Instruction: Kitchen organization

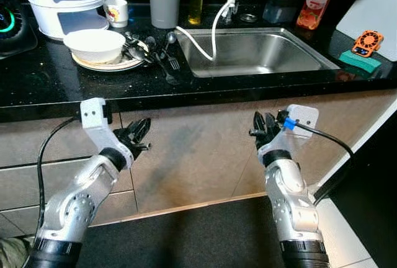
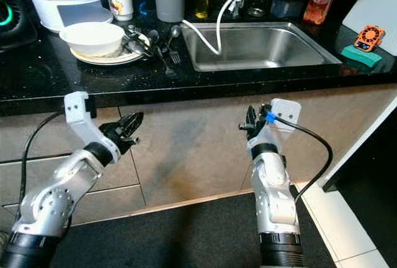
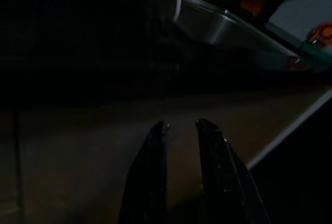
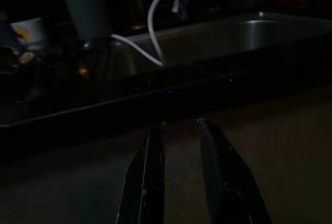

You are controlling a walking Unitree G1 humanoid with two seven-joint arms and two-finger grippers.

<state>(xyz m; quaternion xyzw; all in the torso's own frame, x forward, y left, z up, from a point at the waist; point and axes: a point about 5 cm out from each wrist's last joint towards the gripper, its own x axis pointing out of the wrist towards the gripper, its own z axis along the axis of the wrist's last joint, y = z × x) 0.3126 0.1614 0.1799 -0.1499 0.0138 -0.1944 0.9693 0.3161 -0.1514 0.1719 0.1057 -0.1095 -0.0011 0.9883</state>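
With jaws slightly apart and empty, the left gripper (image 1: pixel 139 134) and right gripper (image 1: pixel 263 128) are held about level with the tabletop (image 1: pixel 49 82), whose white bowl (image 1: pixel 94 44), beyond the left jaws, looks fragile and slippery, best gripped by its rim.

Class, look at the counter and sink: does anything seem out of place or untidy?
Yes. A white hose droops from the tap into the empty sink and over its left rim. Beside the sink, cutlery lies jumbled around a plate holding a white bowl.
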